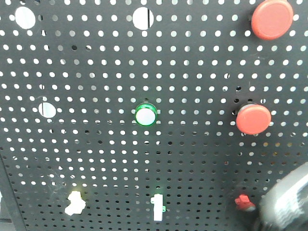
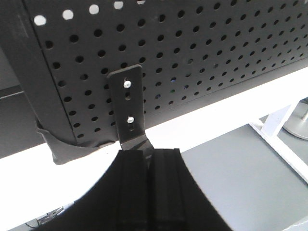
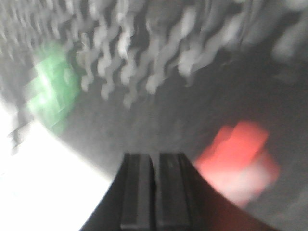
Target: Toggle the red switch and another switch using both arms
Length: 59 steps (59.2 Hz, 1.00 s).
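Observation:
The red switch (image 1: 244,203) is a small toggle low on the right of the black pegboard (image 1: 192,159). The pale yellow-white switch (image 1: 74,203) sits low on the left. My right arm's blurred grey housing (image 1: 288,202) hangs just right of the red switch. In the right wrist view my right gripper (image 3: 154,156) is shut with nothing in it, and the red switch (image 3: 238,161) is a blur to its right. My left gripper (image 2: 151,153) is shut and empty, just below a black metal bracket (image 2: 131,103) at the board's lower edge. No switch shows in the left wrist view.
A green-and-white toggle (image 1: 157,207) stands between the two switches. A lit green button (image 1: 145,115) is mid-board. Two big red push-buttons (image 1: 272,19) (image 1: 253,119) sit on the right. The board rests on a white ledge (image 2: 202,122).

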Available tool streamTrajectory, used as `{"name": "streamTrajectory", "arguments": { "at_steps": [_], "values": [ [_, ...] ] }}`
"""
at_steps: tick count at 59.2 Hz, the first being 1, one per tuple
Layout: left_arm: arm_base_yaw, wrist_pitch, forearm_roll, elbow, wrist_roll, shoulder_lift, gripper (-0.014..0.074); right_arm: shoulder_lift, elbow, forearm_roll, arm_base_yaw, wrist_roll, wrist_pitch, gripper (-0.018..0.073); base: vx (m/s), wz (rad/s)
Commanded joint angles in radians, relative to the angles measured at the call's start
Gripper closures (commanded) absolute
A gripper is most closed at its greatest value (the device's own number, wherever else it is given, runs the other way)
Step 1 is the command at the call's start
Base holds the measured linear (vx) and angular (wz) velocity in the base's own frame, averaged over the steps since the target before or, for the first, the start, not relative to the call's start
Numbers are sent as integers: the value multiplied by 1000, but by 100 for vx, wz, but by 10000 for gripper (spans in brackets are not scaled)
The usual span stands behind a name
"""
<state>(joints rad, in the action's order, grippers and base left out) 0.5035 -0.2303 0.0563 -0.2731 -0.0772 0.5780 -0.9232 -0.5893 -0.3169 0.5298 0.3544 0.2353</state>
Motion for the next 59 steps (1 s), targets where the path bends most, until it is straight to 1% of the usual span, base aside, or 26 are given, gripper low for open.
{"name": "streamTrajectory", "arguments": {
  "at_steps": [1,17,24,31,42,52,59],
  "values": [
    [-2,82,2,-24,-3,-1,594,-9,-17,6,-6,2,20,566,0,0],
    [-2,86,2,-24,-3,0,594,-9,-17,5,-5,5,39,566,0,0],
    [-2,88,2,-24,-3,0,594,32,-17,5,-5,5,58,566,0,0],
    [-2,88,8,-24,-2,0,594,116,-17,6,-5,5,57,566,0,0],
    [-2,88,8,-24,-3,0,594,316,-17,21,-7,-1,76,566,0,0],
    [-2,76,7,-24,-10,0,594,455,32,100,-13,-1,65,566,0,0],
    [-2,63,2,-24,-10,0,594,508,72,151,-13,-1,51,566,0,0]
  ]
}}
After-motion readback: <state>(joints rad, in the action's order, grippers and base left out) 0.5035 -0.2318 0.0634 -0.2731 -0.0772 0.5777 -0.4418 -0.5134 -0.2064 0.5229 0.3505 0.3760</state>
